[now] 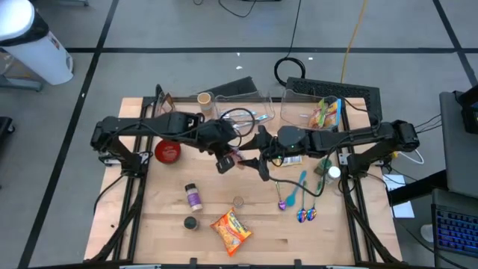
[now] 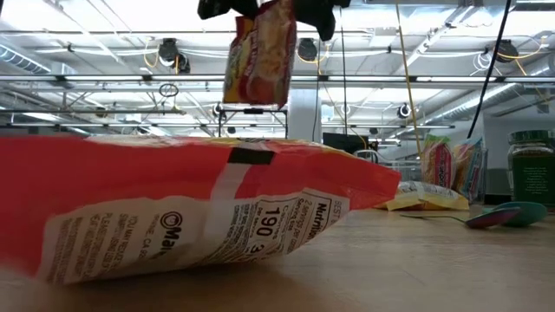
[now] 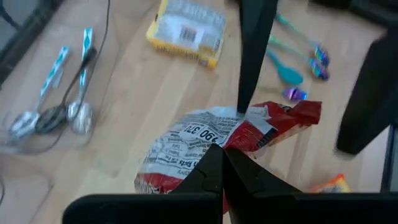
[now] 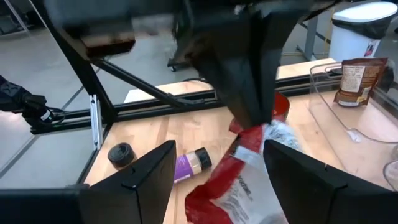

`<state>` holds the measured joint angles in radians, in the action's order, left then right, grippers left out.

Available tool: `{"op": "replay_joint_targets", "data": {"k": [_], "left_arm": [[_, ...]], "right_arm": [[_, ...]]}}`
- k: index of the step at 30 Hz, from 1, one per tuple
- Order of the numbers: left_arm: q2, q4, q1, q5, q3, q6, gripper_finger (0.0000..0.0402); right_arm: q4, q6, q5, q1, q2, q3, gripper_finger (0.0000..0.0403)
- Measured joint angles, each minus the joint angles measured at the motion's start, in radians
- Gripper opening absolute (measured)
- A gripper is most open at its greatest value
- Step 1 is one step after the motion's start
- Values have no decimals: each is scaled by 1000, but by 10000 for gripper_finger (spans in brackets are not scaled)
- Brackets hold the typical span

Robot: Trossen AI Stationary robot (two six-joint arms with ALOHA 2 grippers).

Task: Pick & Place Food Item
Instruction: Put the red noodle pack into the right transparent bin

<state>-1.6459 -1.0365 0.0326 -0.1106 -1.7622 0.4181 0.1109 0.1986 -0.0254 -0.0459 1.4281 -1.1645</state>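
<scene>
A red-and-white food packet [image 3: 199,143] hangs in the air over the middle of the table, with my left gripper [image 3: 221,167] shut on it. In the low view the packet [image 2: 260,54] hangs upright, well above the tabletop. My right gripper [image 4: 227,180] is open and level. It comes from the table's right, and its two fingers stand wide on either side of the packet [image 4: 245,177]. One right finger [image 3: 252,56] ends close to the packet's edge; whether it touches I cannot tell. From above, both grippers [image 1: 230,160] [image 1: 258,166] meet at the centre. My left gripper pinches the packet's upper end [image 4: 255,132] between its two shut fingers [image 4: 245,93], which slant down from the table's left. The packet hangs below them, lifted clear of the table, its lower end [image 4: 211,199] free.
An orange snack packet [image 1: 230,230] lies near the front edge, filling the low view's foreground [image 2: 173,208]. A purple-labelled bottle [image 1: 193,196], a dark cap [image 1: 190,223], coloured spoons [image 1: 290,196], a red bowl [image 1: 166,152], a yellow packet [image 3: 186,31] and clear bins [image 1: 317,112] surround the centre.
</scene>
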Motion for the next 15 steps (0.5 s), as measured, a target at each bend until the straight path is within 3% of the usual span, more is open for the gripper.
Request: {"op": "replay_joint_targets", "data": {"k": [9, 15], "left_arm": [[-3, 57, 0, -13, 0, -28, 0], [-3, 57, 0, -12, 0, -43, 0]], "right_arm": [[-43, -1, 56, -1, 0, 0, 229], [-43, -1, 104, -1, 0, 0, 198]]}}
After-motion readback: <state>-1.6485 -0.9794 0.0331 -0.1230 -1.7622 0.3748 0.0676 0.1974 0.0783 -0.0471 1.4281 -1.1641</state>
